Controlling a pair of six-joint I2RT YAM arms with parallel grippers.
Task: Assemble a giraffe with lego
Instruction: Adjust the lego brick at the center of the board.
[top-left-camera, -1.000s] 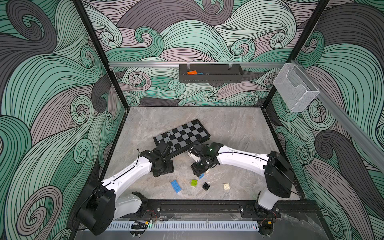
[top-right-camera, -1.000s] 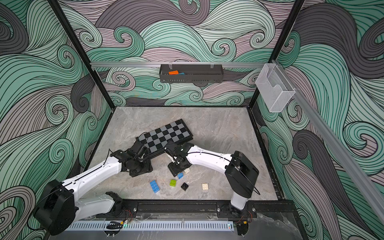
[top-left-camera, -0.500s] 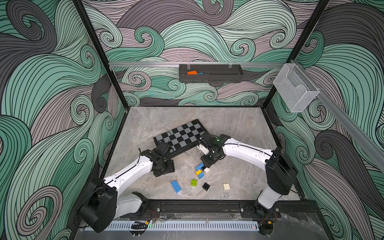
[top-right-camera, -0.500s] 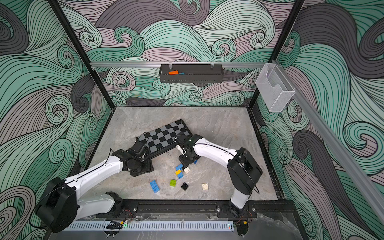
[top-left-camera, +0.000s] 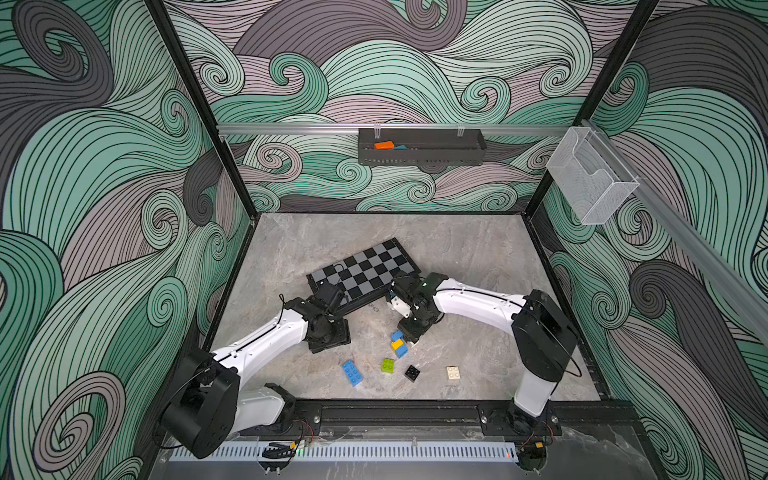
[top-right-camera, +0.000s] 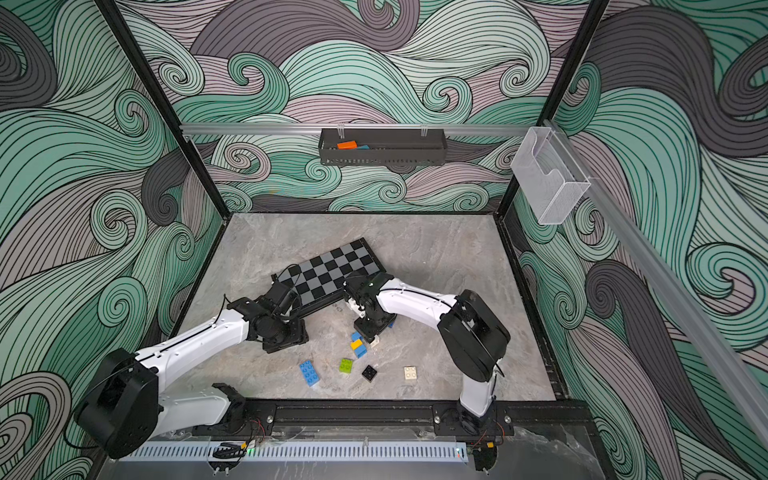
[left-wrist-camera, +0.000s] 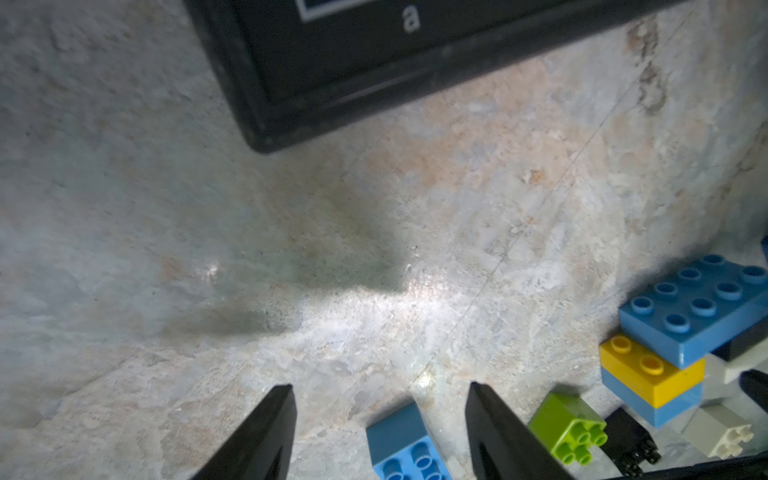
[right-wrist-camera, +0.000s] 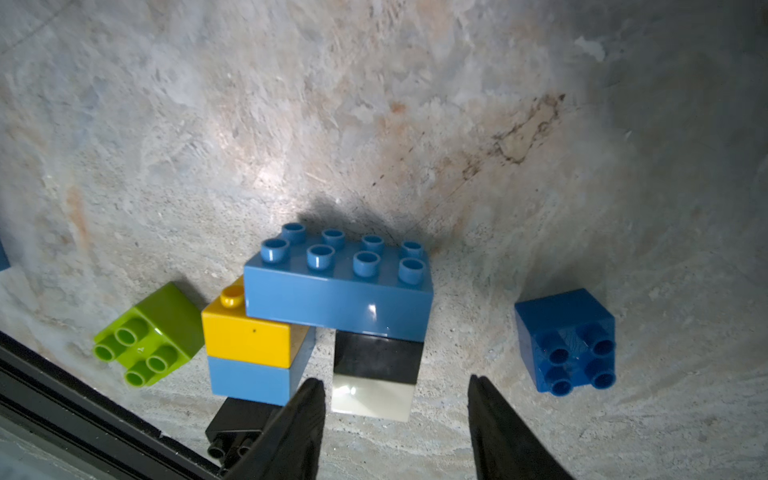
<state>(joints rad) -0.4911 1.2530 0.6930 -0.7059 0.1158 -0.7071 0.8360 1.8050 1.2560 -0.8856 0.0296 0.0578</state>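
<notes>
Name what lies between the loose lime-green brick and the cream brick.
A loose black brick sits between the lime-green brick and the cream brick, touching neither; both top views show it.

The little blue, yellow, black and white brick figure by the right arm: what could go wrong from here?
1. The small figure of joined plastic bricks lies on its side, its two narrow legs pointing toward the front. The right arm's jaws stand either side of its white brick foot, one closer. Closing might shove it, or pull the leg off.
2. A loose black square brick lies beside one jaw, and a lime-green square brick lies studs up nearby; either could be knocked away.
</notes>
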